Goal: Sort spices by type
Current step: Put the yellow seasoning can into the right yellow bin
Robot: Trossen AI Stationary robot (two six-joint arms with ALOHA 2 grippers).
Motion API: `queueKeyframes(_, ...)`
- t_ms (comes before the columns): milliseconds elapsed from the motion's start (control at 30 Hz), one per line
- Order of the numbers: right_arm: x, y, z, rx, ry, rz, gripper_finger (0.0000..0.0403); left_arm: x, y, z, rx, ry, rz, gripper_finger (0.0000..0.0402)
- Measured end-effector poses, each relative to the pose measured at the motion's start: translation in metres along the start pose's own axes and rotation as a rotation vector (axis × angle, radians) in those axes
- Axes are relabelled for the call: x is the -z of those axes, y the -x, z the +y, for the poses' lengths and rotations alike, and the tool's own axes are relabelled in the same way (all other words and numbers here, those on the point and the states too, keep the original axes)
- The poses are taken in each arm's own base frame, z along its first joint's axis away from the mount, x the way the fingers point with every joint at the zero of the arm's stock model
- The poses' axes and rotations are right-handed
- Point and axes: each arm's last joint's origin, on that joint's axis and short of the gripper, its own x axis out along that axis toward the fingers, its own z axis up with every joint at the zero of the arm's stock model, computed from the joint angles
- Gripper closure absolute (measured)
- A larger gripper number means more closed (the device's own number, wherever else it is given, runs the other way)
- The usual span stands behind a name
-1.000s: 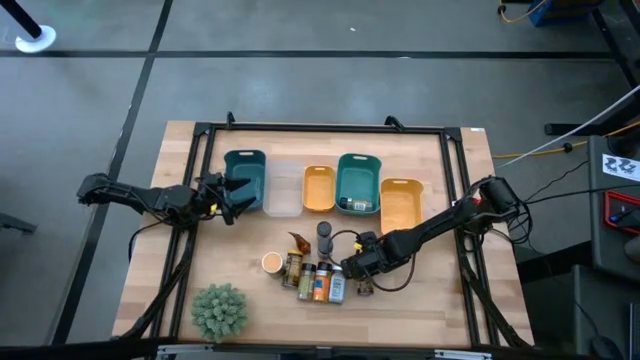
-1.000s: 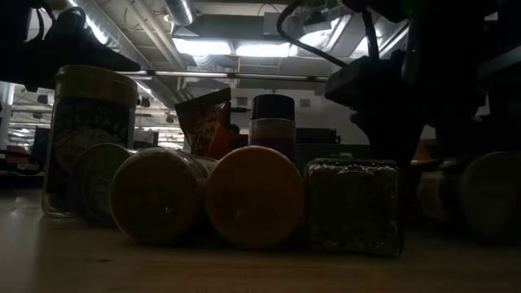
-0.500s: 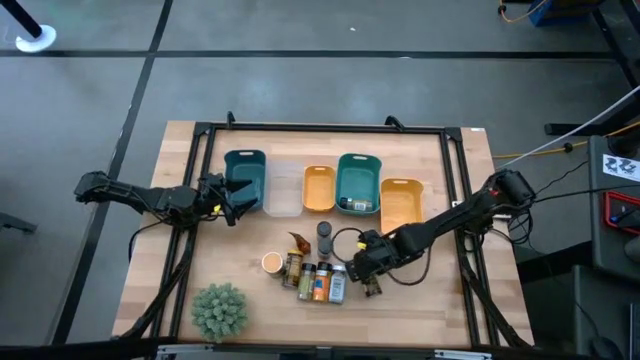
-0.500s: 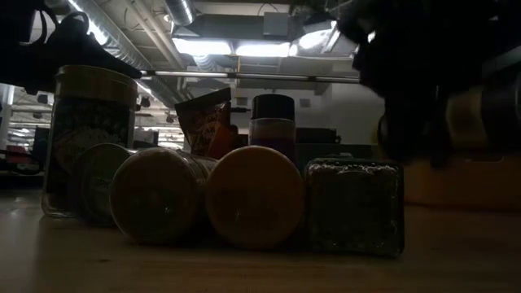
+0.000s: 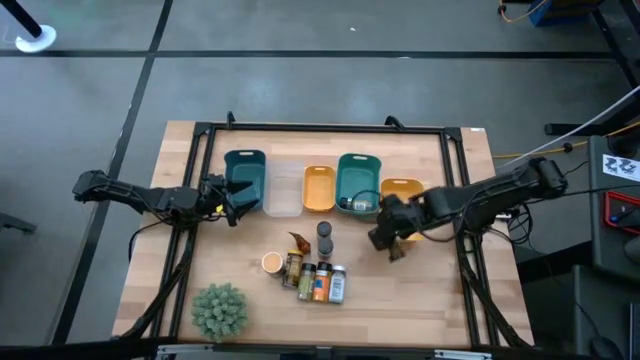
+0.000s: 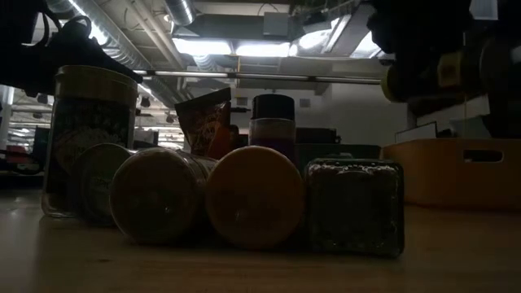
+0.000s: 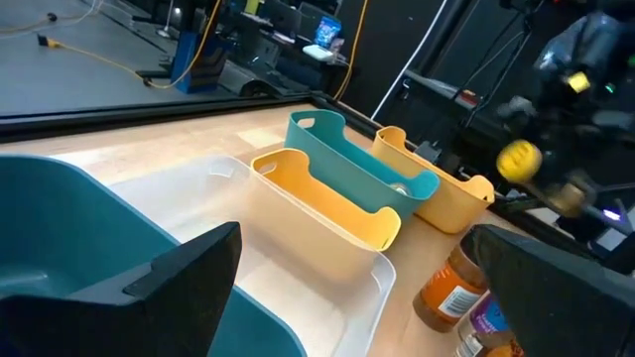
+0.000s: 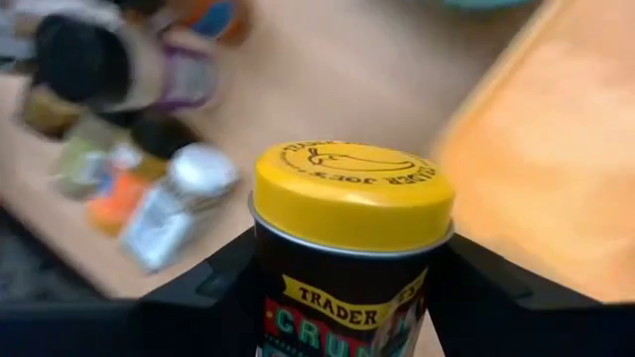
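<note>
Wood table (image 5: pixel 430 290) below you: R gripper (image 5: pixel 392 236) is clamped on a yellow-lid tin (image 8: pixel 349 236), lifted beside the orange tray (image 5: pixel 404 192). L gripper (image 5: pixel 238 197) waits, fingers apart, at the teal tray (image 5: pixel 245 160).

Overhead, table-level, two wrist-mounted views

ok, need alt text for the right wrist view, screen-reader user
Close-up of a dark spice tin with a yellow lid, clamped between the right gripper's two dark fingers above the wooden table. Behind it, blurred, lie a cluster of spice jars and the edge of an orange tray.
</note>
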Motion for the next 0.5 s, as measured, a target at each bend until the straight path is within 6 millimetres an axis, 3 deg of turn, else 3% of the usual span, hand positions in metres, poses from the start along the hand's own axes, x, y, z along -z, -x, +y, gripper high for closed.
queueKeyframes(200,-0.018,0.013,-0.029,0.197,0.245,-0.066,0.0183,0.000,0.000,0.000,0.000,0.000,0.000,0.0012)
queueKeyframes(400,-0.031,0.013,-0.041,0.275,0.557,-0.003,0.0182,0.000,0.000,0.000,0.000,0.007,-0.001,0.0012)
queueKeyframes(500,-0.035,0.013,-0.043,0.282,0.631,0.008,0.0183,0.000,0.000,0.000,0.000,0.008,-0.001,0.0012)
